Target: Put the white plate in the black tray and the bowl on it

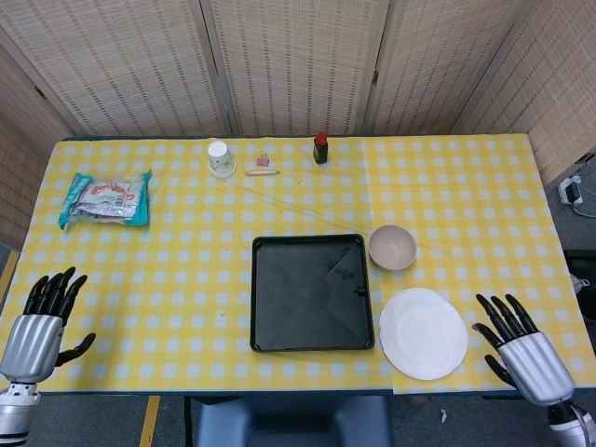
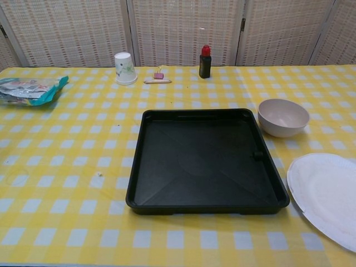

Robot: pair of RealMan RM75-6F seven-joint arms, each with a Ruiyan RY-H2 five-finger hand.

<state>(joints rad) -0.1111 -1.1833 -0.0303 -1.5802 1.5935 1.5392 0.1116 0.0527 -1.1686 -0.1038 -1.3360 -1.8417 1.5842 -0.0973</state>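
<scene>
A yellow-and-white checked cloth [image 1: 186, 270] covers the tabletop [image 2: 67, 222] from edge to edge. Behind it stands a folding screen [image 1: 289, 65] of pale woven panels set in light frames, its sections angled so that they wrap around the far side and both ends of the table. At the right, past the screen, a strip of grey floor [image 1: 582, 233] shows, with a white power strip [image 1: 570, 191] and its cable lying on it. More dark grey floor shows below the near edge. The light is even and soft.
</scene>
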